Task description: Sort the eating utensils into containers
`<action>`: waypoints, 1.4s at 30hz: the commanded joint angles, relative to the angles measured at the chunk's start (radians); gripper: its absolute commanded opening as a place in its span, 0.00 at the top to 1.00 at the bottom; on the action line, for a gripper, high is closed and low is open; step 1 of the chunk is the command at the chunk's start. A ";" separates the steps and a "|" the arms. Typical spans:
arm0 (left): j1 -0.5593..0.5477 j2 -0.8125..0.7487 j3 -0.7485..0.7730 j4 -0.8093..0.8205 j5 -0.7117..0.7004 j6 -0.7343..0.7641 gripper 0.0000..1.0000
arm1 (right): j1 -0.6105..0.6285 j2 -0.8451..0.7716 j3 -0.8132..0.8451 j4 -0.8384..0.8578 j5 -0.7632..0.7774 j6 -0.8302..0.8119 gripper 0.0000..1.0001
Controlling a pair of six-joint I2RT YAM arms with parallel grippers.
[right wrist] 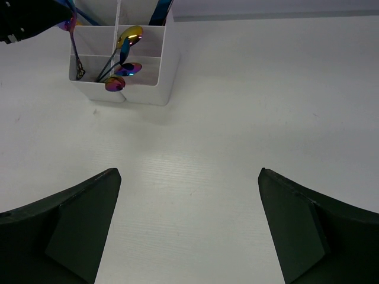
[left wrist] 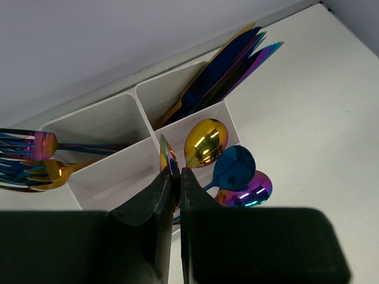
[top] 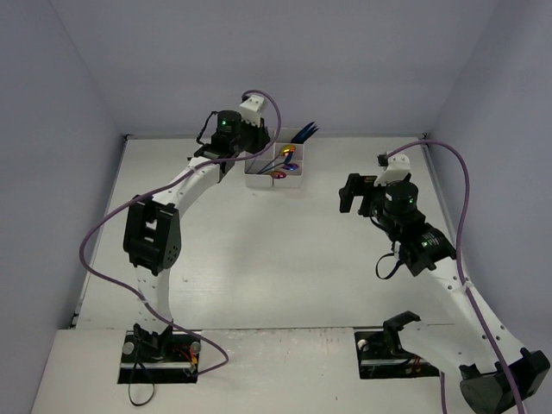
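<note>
Left claw (left wrist: 176,173) pinching spoon (left wrist: 167,155), right claw (right wrist: 189,173) spread

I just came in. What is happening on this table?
The left gripper is shut on a gold-rainbow spoon, holding it at the white compartment box, next to other spoons. Knives and forks already sit in other compartments. The right gripper hangs open and empty above the table.

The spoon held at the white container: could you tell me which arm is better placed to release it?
Left: the left hand grips the spoon at the container; the right hand stands open, empty, farther off.
</note>
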 commanded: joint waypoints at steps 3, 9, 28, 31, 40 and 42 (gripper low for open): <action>0.002 -0.011 0.032 0.218 0.013 0.011 1.00 | -0.010 -0.012 -0.009 0.012 0.010 -0.008 0.00; 0.002 0.022 -0.005 0.230 -0.009 -0.016 0.97 | -0.010 -0.013 -0.013 0.001 0.043 0.000 0.00; -0.014 -0.257 -0.183 0.225 -0.121 -0.015 0.30 | -0.019 -0.021 0.098 -0.027 0.121 -0.060 0.00; -0.009 -0.392 -0.235 0.145 -0.186 -0.001 0.22 | -0.020 -0.028 0.147 -0.036 0.160 -0.074 0.00; 0.005 -0.862 -0.415 -0.301 -0.497 0.011 0.11 | -0.022 -0.116 0.165 -0.045 0.311 -0.093 0.00; 0.009 -0.966 -0.468 -0.403 -0.557 -0.013 0.09 | -0.022 -0.143 0.148 -0.046 0.393 -0.052 0.00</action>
